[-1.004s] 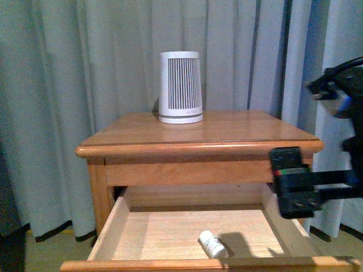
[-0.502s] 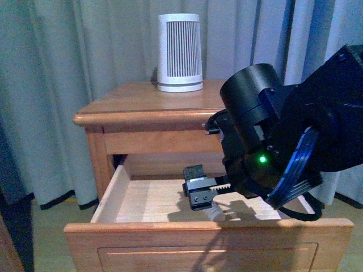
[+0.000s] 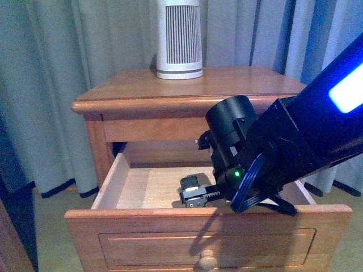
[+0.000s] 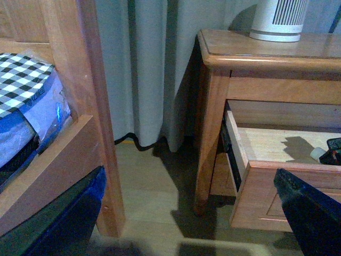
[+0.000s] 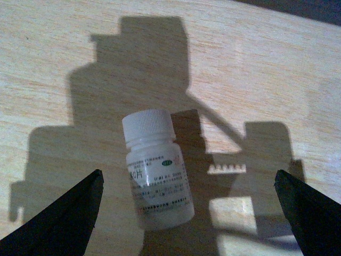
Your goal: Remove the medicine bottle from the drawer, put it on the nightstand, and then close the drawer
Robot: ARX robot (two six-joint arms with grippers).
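1. Drawer (image 3: 110, 182) – the top one of the nightstand (image 3: 91, 106) – stands pulled well out, its pale wood floor exposed. Its round knob (image 3: 207, 261) shows at the lower edge of the front view.
2. Medicine bottle (image 5: 157, 173) lies on its side on the drawer floor, white cap on, printed label facing up. It is not on the nightstand's top surface.
3. Right claw (image 3: 193, 196) is down inside the drawer, close above the floor. It is released: the two dark fingers (image 5: 66, 220) stand wide apart with the bottle between them, touching neither.
4. The right arm's black body crosses the drawer's right half in the front view and hides the bottle there.
5. Left claw (image 4: 189, 178) is released too – fingers spread wide, holding nothing – and hangs well back from the nightstand, higher than its top.
6. A white ribbed appliance (image 3: 179, 39) stands upright at the back of the top surface, before the grey curtain (image 3: 85, 51).
7. A wooden bed frame (image 4: 80, 101) with checked bedding (image 4: 21, 74) sits near the nightstand in the left wrist view.
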